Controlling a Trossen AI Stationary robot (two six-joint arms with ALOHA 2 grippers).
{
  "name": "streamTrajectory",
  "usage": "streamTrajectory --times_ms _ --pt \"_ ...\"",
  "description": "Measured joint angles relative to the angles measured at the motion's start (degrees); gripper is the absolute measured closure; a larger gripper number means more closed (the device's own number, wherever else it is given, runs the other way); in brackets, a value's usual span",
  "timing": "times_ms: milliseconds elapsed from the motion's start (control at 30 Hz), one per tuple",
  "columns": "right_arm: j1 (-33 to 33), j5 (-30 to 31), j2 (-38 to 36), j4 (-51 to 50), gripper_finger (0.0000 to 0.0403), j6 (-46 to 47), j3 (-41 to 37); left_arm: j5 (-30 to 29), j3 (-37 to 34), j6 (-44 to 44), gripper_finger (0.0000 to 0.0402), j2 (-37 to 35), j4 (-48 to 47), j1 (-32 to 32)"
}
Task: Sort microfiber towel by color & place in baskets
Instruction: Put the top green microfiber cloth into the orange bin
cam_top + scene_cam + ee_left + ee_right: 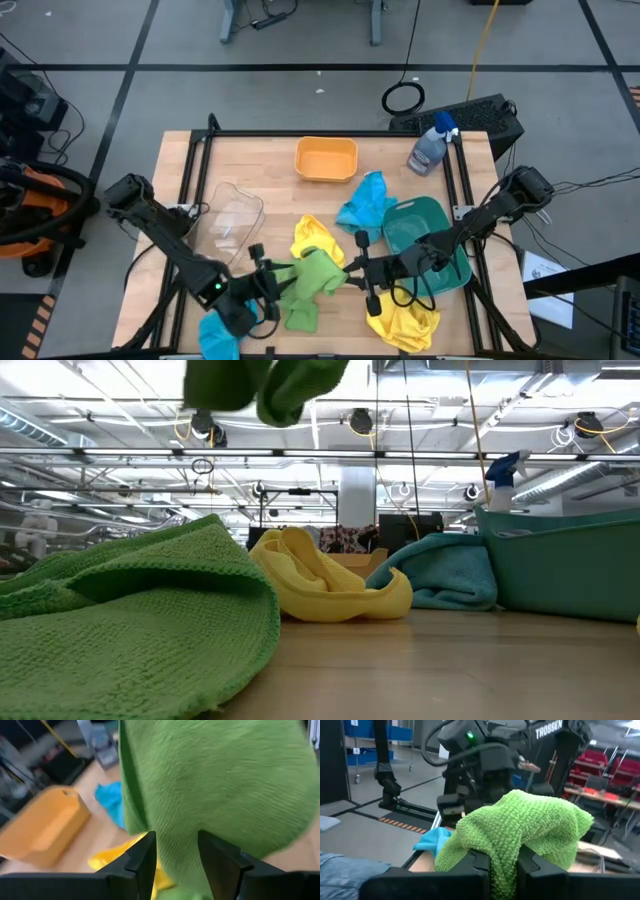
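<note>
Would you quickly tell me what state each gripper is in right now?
Left gripper: closed on the raised green towel.
Right gripper: closed on the same green towel, from the opposite side.

Bright even overhead lighting; left wrist view motion-blurred; low view foreground towel point(130, 620) soft.

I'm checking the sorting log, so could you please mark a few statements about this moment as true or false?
1. Both hands grip one green towel. True: left hand and right hand each pinch it.
2. The orange basket holds a yellow towel. False: it is empty.
3. A blue towel lies beside the teal basket. True.
4. The spray bottle stands in the clear basket. False: it stands at the table's far right corner.
</note>
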Motion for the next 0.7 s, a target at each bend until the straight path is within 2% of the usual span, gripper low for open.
streamTrajectory --times_ms 167,333,500,600,700 --pt "0.0 0.2 0.0 0.0 0.0383 -1.3 0.0 1.2 0.0 1.1 0.0249 0.0 2.5 2.4" --pt "0.0 0.2 0.0 -1.0 0.0383 -2.0 0.0 1.5 0.0 9.7 0.0249 0.0 12.3 2.3" --pt "0.0 0.2 0.0 -1.2 0.0383 -2.2 0.0 5.0 0.0 15.8 0.0249 0.0 19.4 1.7" --pt "0.0 0.2 0.0 -1.2 0.0383 -2.2 0.0 5.3 0.0 16.0 0.0249 0.0 17.9 1.5" --pt "0.0 0.2 0.0 -1.6 0.0383 -2.2 0.0 5.3 0.0 13.0 0.0249 -0.8 11.7 1.0"
